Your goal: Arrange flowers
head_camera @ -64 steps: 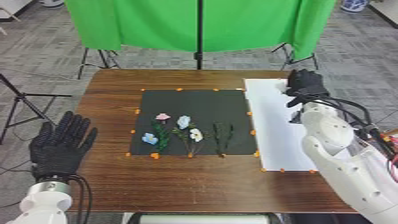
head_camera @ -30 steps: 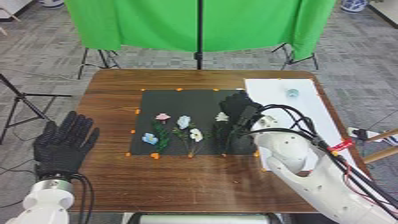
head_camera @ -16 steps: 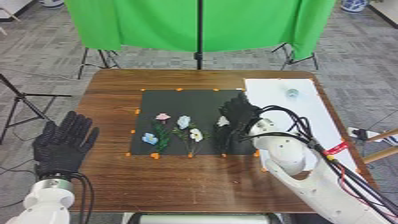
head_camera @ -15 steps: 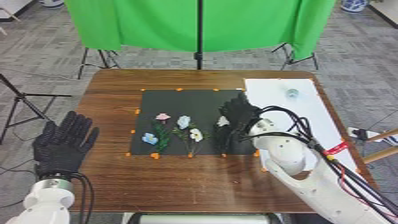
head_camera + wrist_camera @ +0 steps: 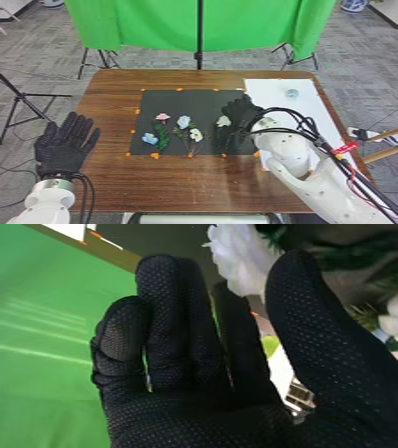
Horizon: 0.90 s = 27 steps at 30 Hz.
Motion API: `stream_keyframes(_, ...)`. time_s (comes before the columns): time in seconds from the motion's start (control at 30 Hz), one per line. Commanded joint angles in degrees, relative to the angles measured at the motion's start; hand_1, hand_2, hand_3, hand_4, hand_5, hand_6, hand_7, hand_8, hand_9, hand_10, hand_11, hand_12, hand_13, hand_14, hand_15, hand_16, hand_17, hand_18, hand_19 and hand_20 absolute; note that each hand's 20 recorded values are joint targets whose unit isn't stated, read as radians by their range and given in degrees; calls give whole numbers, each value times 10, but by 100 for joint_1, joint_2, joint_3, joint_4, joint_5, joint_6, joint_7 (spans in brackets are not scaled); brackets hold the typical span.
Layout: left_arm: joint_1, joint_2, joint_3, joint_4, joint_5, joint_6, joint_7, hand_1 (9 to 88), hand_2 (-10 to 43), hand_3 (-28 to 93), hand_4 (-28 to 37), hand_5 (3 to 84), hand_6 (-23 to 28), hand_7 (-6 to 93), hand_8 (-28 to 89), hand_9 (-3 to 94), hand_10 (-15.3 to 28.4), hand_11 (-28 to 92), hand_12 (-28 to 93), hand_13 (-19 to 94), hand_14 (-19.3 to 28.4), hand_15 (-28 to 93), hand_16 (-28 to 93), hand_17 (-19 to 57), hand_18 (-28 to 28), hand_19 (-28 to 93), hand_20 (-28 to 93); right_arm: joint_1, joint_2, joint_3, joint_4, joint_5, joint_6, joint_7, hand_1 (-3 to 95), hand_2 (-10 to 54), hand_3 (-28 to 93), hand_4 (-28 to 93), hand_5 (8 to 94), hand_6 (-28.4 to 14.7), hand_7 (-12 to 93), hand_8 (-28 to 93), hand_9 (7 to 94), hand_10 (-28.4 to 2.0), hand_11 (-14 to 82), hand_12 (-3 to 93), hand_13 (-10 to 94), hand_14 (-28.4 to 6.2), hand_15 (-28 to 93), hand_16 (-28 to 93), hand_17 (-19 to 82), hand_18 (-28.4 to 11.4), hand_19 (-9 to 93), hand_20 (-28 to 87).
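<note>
Flower arranging on a dark mat (image 5: 178, 102), brown counter (image 5: 178, 187). Left hand (image 5: 62, 150) at the left of the counter, palm flat, fingers straight and spread, nothing in it; no part in this step. Next, on the mat: blue flower (image 5: 149, 138) low beside green leaves (image 5: 163, 142), pink flower (image 5: 163, 116) above them. Then pale blue flower (image 5: 184, 121), with white flower (image 5: 196, 134) below it to the right; both look laid out. Last bloom, whitish flower (image 5: 223, 121), lies on the right part of the mat, just beside the right hand (image 5: 240, 111).

Right hand wide: fingers extended, thumb well out, no curl round the bloom. Step in hand, likely: setting that right-hand bloom in its spot. Next move, if placement is good: back off up and to the right, thumb clear of the petals, no dragging. If not, a light nudge first. A snagged petal would shift the bloom.

Hard to see: whatever lies under the right hand, below the bloom; light contact between glove and petals, can't tell. The bloom is cut off by the frame edge in the right wrist view. Small pale object (image 5: 292, 93) on the white sheet (image 5: 271, 102), far right: can't identify.
</note>
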<state>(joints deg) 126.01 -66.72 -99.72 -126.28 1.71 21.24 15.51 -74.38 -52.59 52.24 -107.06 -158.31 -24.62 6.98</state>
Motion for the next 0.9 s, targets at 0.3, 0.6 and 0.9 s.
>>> stream_keyframes(0.3, 75, -50, -4, 44, 53, -140, -78, 312, 132, 743, -277, 467, 89, 183, -109, 399, 149, 250, 121, 299, 153, 435, -66, -40, 140, 331, 164, 546, -110, 1101, 1132, 1253, 1599, 1487, 466, -95, 777, -283, 441, -74, 103, -97, 456, -200, 128, 162, 409, -174, 417, 161, 277, -238, 738, 330)
stream_keyframes(0.6, -22, -1, 98, 75, 57, -169, -102, 304, 135, 739, -278, 451, 83, 182, -108, 398, 144, 248, 122, 304, 150, 428, -63, -36, 138, 324, 161, 916, -483, 1557, 2675, 1353, 1356, 1726, 519, -95, 777, -283, 397, -66, 143, -119, 355, -176, 117, 126, 295, -182, 281, 121, 238, -230, 526, 161)
stream_keyframes(0.9, -66, -35, 92, 153, 143, -152, -374, 308, 136, 745, -275, 465, 88, 184, -108, 405, 146, 251, 122, 309, 150, 432, -62, -36, 140, 328, 164, 731, -802, 2230, 2945, 956, -213, 1361, 552, -95, 734, -283, 352, -49, 137, -120, 322, -148, 89, 111, 294, -163, 205, 142, 237, -206, 537, 194)
